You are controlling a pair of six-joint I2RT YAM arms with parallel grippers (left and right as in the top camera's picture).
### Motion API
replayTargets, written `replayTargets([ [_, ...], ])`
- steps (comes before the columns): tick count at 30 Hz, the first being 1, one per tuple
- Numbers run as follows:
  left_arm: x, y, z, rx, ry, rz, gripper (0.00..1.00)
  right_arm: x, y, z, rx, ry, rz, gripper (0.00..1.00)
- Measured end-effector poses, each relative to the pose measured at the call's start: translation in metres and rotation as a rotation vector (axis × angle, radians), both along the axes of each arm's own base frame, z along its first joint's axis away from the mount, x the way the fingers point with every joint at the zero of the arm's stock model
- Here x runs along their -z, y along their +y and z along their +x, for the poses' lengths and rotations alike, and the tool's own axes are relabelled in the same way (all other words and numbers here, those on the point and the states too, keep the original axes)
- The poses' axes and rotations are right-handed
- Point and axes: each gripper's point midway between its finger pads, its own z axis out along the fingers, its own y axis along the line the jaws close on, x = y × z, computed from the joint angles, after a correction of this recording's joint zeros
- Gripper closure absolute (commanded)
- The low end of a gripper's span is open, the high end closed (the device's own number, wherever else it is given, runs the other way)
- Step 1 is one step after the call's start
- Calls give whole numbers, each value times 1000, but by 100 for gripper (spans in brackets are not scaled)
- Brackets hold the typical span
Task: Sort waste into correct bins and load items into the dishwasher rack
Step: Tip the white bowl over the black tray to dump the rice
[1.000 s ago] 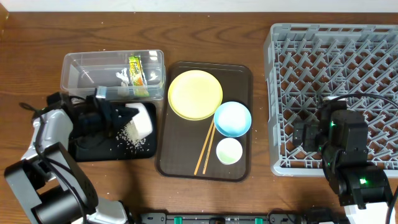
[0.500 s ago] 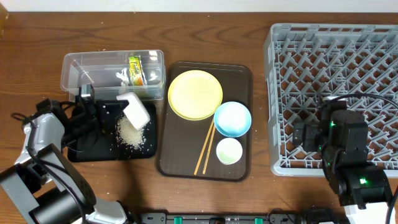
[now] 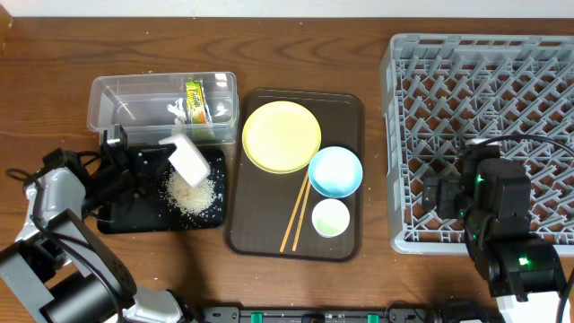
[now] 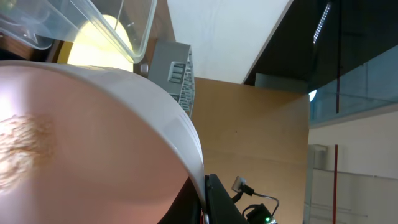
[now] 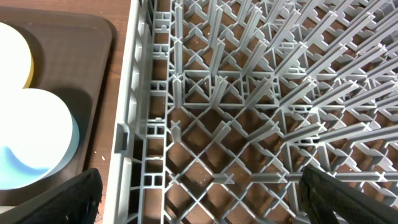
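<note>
One bowl emptied: white bowl (image 3: 188, 160), clenched at rim by left claw (image 3: 154, 163), now tipped steeper over black tray (image 3: 121, 213). Rice pile (image 3: 190, 193) on tray larger than a second ago. Rice disposal judged near complete; bowl next due for rack (image 3: 538, 54). Right claw (image 5: 214, 208) released, empty, above rack.

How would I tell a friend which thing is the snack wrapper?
Find the clear plastic tub at the table's far left, just beyond the black tray. Inside it, toward its right end, lies the snack wrapper: the only green-yellow printed thing there, next to crumpled white scraps.
</note>
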Motion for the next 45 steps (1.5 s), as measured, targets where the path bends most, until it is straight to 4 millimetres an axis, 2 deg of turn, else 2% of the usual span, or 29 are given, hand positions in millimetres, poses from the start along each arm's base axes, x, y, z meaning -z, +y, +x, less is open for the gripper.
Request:
replayTargets([
  [7, 0, 1, 0, -5, 23, -20, 94, 0, 0, 0, 0, 0, 0, 1],
  [17, -1, 1, 0, -17, 146, -108, 94, 0, 0, 0, 0, 2, 0, 1],
  [39, -1, 0, 0, -19, 170, -125, 94, 2, 0, -2, 0, 11, -1, 1],
  [45, -1, 0, -1, -25, 243, -177, 94, 2, 0, -2, 0, 11, -1, 1],
])
